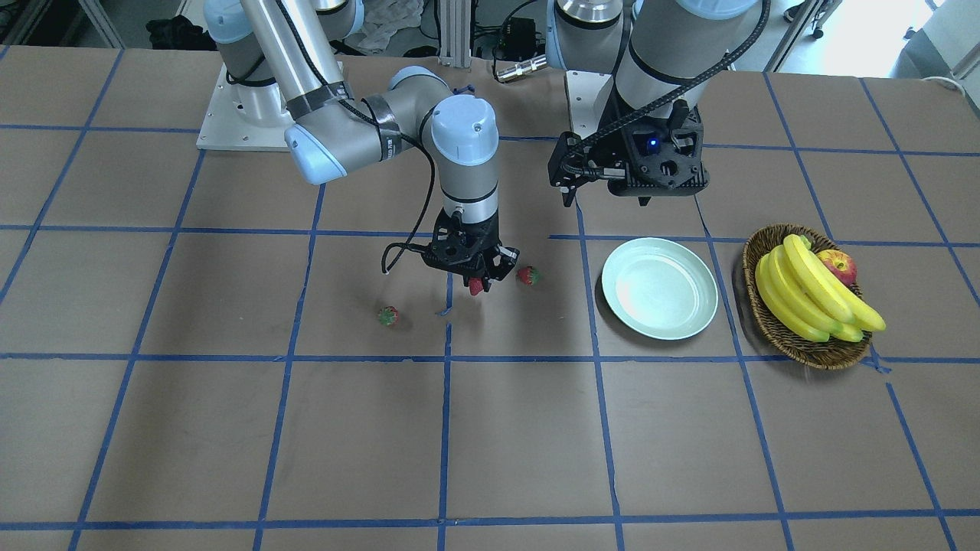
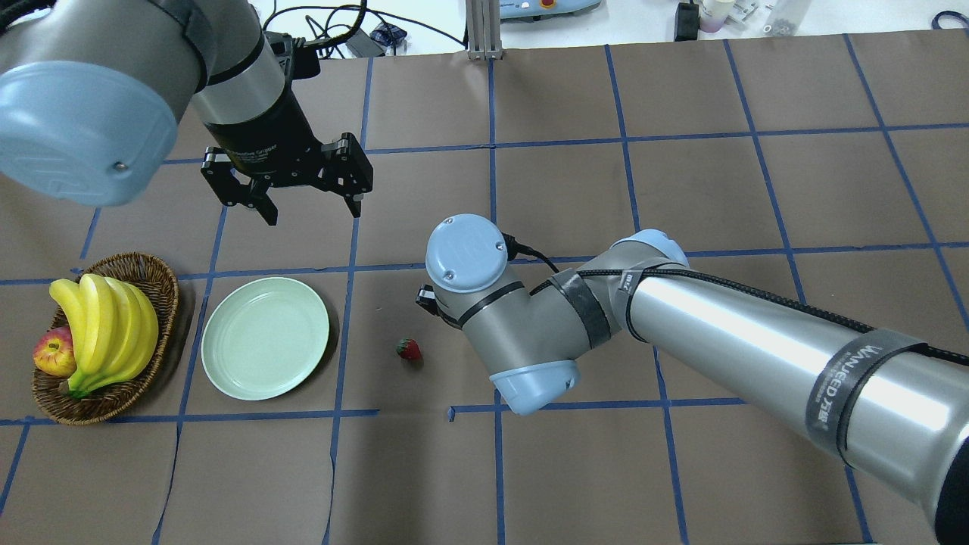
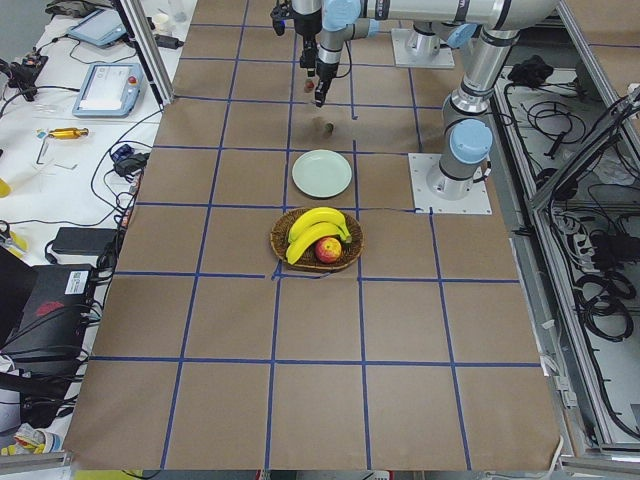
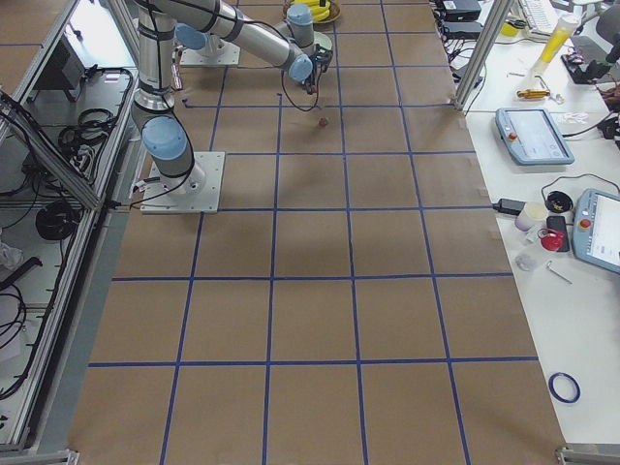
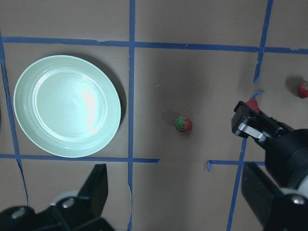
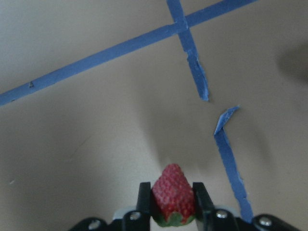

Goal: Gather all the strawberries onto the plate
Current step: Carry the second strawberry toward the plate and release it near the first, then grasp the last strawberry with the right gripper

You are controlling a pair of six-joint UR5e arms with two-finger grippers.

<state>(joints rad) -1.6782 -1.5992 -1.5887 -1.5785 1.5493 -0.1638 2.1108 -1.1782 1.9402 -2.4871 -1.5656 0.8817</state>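
My right gripper point(image 1: 476, 277) is shut on one strawberry point(image 6: 173, 193) and holds it just above the table; the wrist view shows the berry pinched between both fingers. A second strawberry point(image 1: 527, 275) lies on the table beside it, toward the plate; it also shows in the overhead view point(image 2: 409, 349) and in the left wrist view point(image 5: 183, 123). A third strawberry point(image 1: 388, 315) lies farther from the plate. The mint-green plate point(image 1: 660, 288) holds nothing. My left gripper point(image 2: 312, 208) is open and empty, held high beyond the plate.
A wicker basket point(image 1: 766, 321) with bananas point(image 1: 811, 295) and an apple point(image 1: 838, 266) stands next to the plate, on the side away from the strawberries. Blue tape lines grid the brown table.
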